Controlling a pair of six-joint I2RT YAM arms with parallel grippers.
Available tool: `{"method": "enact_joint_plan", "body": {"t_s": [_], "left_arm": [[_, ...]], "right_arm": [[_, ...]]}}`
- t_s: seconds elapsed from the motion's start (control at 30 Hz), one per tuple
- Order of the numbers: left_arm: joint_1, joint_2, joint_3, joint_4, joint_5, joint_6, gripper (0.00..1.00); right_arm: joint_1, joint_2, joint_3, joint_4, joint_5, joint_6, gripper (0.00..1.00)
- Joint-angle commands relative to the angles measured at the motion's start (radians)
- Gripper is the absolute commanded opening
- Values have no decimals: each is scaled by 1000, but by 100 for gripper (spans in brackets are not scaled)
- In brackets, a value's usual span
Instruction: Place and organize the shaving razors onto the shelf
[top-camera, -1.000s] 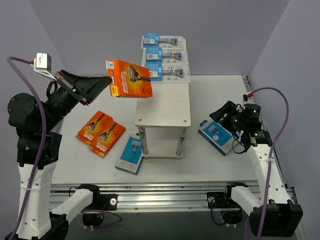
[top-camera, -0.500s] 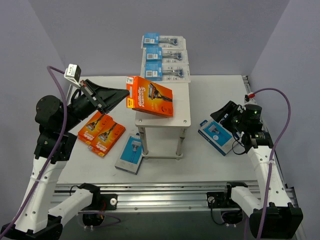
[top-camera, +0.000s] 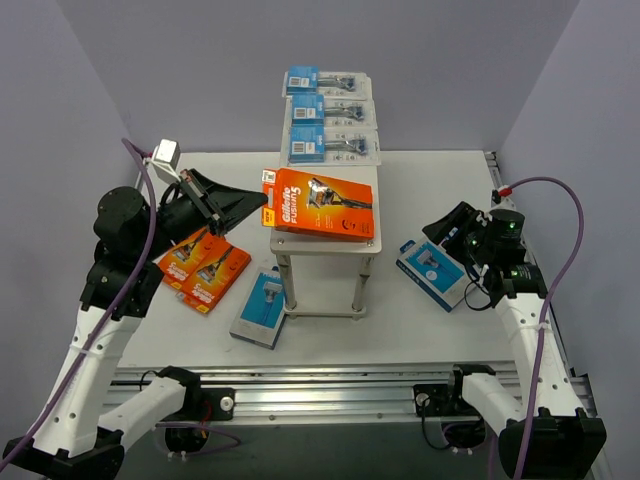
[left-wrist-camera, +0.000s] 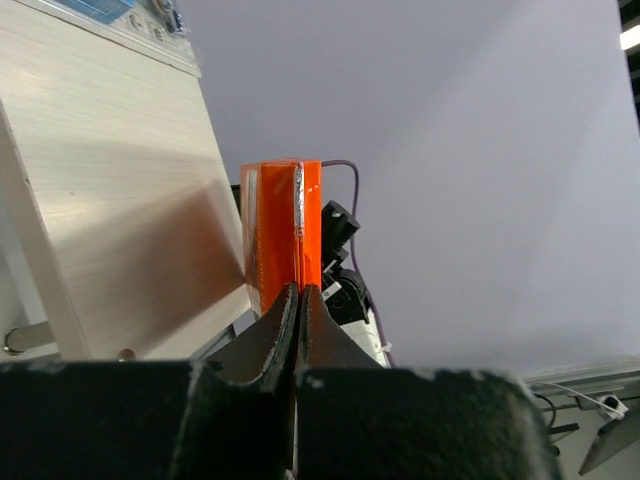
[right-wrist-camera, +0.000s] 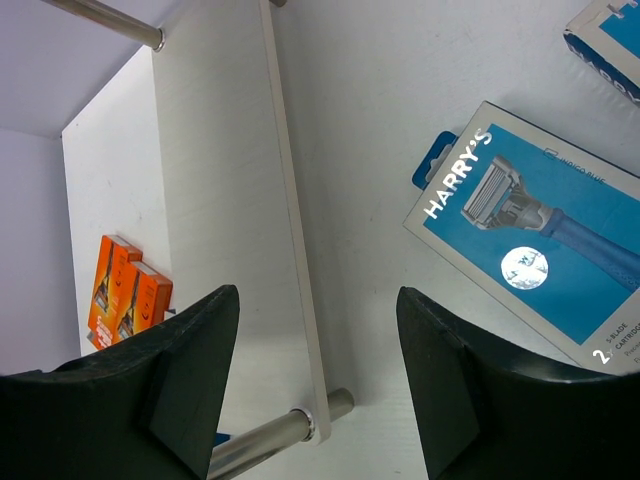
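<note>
My left gripper (top-camera: 262, 204) is shut on the left edge of a flat orange razor box (top-camera: 318, 203). The box lies almost level over the near half of the shelf (top-camera: 367, 243); I cannot tell whether it touches the pale top. In the left wrist view the orange box (left-wrist-camera: 283, 225) is edge-on, pinched between my left gripper's (left-wrist-camera: 300, 290) jaws, beside the shelf top (left-wrist-camera: 110, 230). Three blister packs (top-camera: 331, 113) lie in a row on the shelf's far end. My right gripper (top-camera: 447, 226) (right-wrist-camera: 318, 300) stands open and holds nothing, over the table beside a blue-and-white box (top-camera: 432, 270) (right-wrist-camera: 540, 250).
Two orange boxes (top-camera: 200, 265) (right-wrist-camera: 128, 300) lie on the table left of the shelf. Another blue-and-white box (top-camera: 262, 308) lies by the shelf's near left leg. The shelf's metal leg (right-wrist-camera: 270, 440) and plank (right-wrist-camera: 230, 200) show under the right wrist. Purple walls enclose the table.
My left arm has swung right and down, carrying the orange box from high at the left to low over the shelf's near half, turning it flatter. The right arm has barely moved.
</note>
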Motion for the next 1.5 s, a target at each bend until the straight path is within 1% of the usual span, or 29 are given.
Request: {"method": "enact_joint_plan", "body": {"t_s": [0.0,0.17,0.27,0.3,0.4,0.67,0.97,1.47], "left_arm": [[-5,14,87,-113,-41,142,2],[-4,56,137,-242,-74,266,2],[-4,86,171,-308,-116,354,2],[-4,101,195,-352,-133,377,2],[-4,113,206,-379,-175,426,2],[-5,153,183,-354,-186,449,2],[-5,195,211,-357,-209,497,2],[-5,274,248,-325,-204,511,2]], "right_arm": [[7,-6,27,0,15,-19,60],[7,-5,24,-5,18,-37,60],[7,-5,27,-8,21,-48,60],[5,-3,29,-9,24,-51,60],[5,-2,36,-14,23,-59,60],[5,17,58,-12,16,-68,60],[5,41,61,-6,18,-92,60],[5,109,130,1,-3,-105,60]]}}
